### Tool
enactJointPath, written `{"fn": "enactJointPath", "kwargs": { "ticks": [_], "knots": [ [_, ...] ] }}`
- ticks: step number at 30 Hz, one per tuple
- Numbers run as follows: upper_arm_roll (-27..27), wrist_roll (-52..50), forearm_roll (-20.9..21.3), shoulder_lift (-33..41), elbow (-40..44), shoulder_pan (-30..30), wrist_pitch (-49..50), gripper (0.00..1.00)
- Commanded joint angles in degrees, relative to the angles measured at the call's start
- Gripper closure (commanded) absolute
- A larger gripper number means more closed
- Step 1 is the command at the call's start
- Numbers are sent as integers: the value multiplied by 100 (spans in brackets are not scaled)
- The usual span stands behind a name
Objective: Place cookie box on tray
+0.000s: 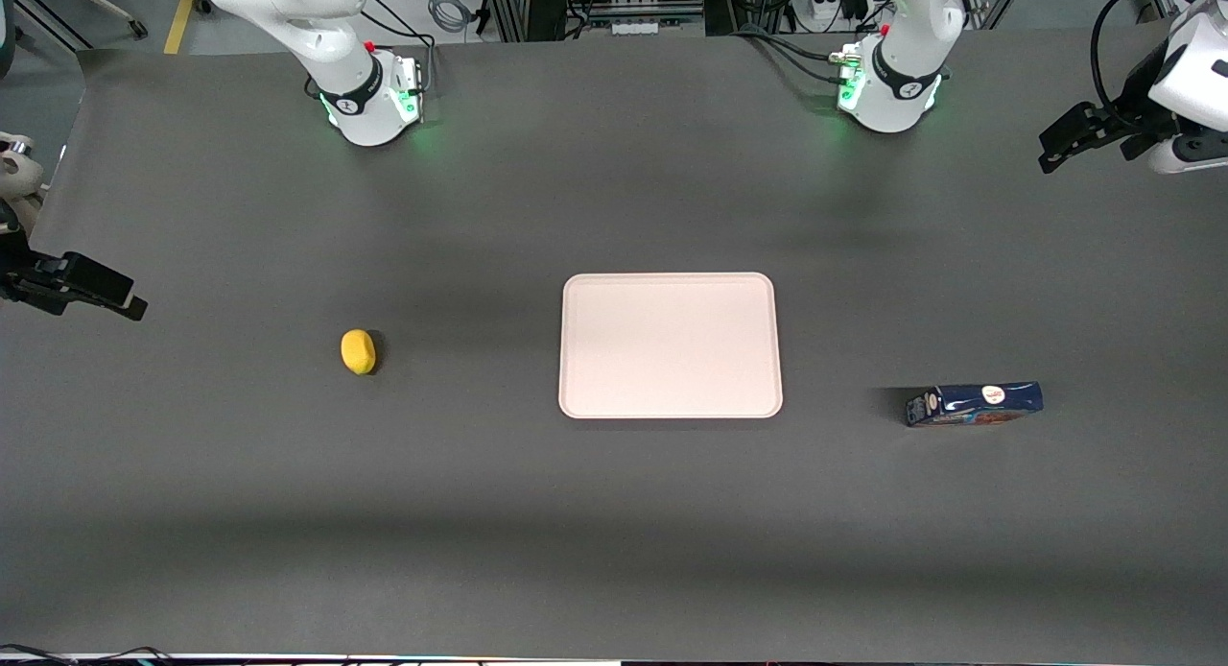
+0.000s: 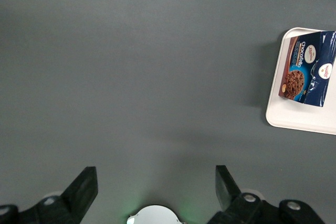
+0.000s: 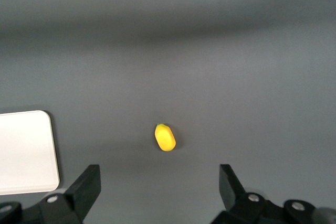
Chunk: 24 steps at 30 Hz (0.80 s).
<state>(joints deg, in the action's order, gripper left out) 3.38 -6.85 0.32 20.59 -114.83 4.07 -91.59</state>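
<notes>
The cookie box (image 1: 974,404), a slim dark navy carton with a white round logo, stands on the dark table beside the tray (image 1: 670,344), apart from it toward the working arm's end. The tray is pale pinkish-white and holds nothing. My left gripper (image 1: 1065,140) hangs open and empty well above the table, farther from the front camera than the box. In the left wrist view the gripper (image 2: 155,182) has its fingers (image 2: 84,188) wide apart over bare table, and the cookie box (image 2: 308,69) shows in front of the tray's corner (image 2: 294,116).
A small yellow rounded lump (image 1: 358,351) lies on the table toward the parked arm's end, beside the tray; it also shows in the right wrist view (image 3: 165,137). The two arm bases (image 1: 887,90) stand along the table's edge farthest from the front camera.
</notes>
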Motion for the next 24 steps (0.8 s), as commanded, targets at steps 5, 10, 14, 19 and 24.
{"fn": "enactJointPath", "kwargs": {
  "ticks": [5,10,14,19,24],
  "knots": [
    [-31,342,-67,-81,110,-20,19,0],
    [-31,351,-67,-81,110,-20,27,0],
    [-31,386,-67,-81,110,-20,36,0],
    [-31,386,-58,-81,128,-20,133,0],
    [-31,386,-49,-81,163,-12,150,0]
  ]
}}
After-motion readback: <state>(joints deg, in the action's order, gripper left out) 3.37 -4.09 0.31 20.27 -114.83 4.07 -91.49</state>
